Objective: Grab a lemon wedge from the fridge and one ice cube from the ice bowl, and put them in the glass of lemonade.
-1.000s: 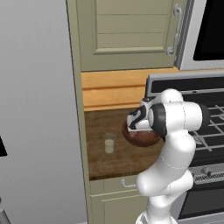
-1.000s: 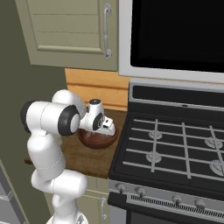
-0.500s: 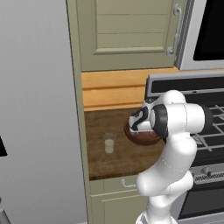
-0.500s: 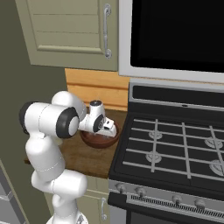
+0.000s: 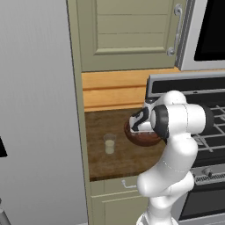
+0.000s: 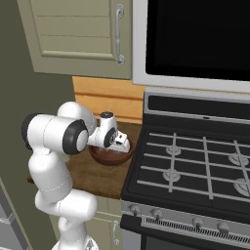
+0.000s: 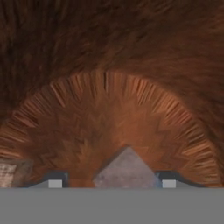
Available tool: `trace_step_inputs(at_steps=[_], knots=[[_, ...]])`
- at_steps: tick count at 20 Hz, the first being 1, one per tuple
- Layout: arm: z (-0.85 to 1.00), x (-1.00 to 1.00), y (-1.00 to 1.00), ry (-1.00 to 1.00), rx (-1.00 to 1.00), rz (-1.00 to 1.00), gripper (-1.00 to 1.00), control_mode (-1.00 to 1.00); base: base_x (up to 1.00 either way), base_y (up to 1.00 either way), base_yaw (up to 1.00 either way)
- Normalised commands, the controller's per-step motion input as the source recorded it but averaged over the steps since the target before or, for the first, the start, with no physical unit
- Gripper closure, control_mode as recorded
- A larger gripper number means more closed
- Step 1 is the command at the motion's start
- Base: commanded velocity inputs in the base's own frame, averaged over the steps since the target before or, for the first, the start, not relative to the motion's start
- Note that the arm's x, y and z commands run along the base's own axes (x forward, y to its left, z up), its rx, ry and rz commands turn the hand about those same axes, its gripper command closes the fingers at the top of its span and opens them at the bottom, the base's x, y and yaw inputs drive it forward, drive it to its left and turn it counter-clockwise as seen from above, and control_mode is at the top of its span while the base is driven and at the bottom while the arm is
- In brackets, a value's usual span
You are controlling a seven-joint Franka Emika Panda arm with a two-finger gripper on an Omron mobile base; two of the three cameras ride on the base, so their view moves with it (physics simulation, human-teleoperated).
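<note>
Hand view: tool (image 7: 108, 183) part-open astride an ice cube (image 7: 127, 168) in the bowl (image 7: 109, 109), not visibly gripping; the cube could squirt free.

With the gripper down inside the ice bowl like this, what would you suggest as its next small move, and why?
Probably finish closing the jaws. In the hand view a pale ice cube sits between the two fingertips, low in the ice bowl, and a gap shows on the left side, so the gripper looks aligned but not gripping.
</note>
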Motion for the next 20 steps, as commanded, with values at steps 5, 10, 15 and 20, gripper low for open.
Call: trace_step_inputs(at_steps=[5,10,15,20], knots=[[0.00,0.00,0.00,0.00,0.00,0.00,1.00,-1.00,0.00,0.00,0.00],[0.00,0.03,0.00,0.00,-0.03,0.00,1.00,-1.00,0.00,0.00,0.00],[0.26,-0.09,0.02,-0.02,-0.10,0.00,1.00,-1.00,0.00,0.00,0.00],[0.83,-0.39,0.00,-0.14,-0.06,0.00,1.00,-1.00,0.00,0.00,0.00]])
